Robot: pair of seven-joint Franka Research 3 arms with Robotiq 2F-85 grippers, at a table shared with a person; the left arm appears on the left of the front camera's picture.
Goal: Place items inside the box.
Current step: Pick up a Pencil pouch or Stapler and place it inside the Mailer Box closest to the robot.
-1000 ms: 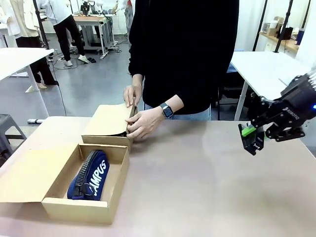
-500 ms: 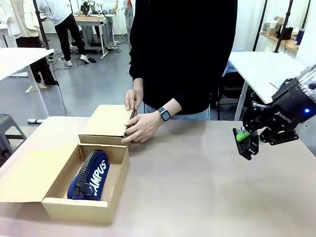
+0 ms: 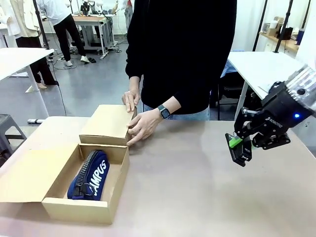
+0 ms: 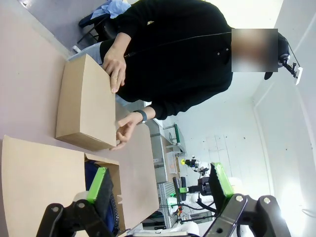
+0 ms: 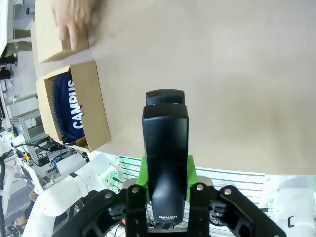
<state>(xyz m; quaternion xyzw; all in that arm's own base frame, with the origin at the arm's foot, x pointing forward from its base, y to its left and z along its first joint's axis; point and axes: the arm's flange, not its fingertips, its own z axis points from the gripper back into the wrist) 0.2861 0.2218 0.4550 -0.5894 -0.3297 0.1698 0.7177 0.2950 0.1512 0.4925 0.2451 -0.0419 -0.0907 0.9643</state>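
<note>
My right gripper (image 3: 238, 148) hovers above the table's right side, shut on a black stapler (image 5: 165, 158) that lies crosswise to its fingers. At the front left an open cardboard box (image 3: 84, 206) holds a navy "CAMPUS" zip pouch (image 3: 91, 175). The right wrist view shows the same box (image 5: 98, 116) and pouch (image 5: 66, 106) off to its left. My left gripper (image 4: 158, 185) is open with nothing between its green pads, out of the front view.
A closed cardboard box (image 3: 106, 123) lies behind the open one, with both of the person's hands (image 3: 140, 129) on its right end. The person stands at the far edge. Bare tabletop (image 3: 197, 187) stretches between the boxes and my right gripper.
My right gripper has moved left and slightly down with the stapler. The person has pressed the far box's lid flat shut.
</note>
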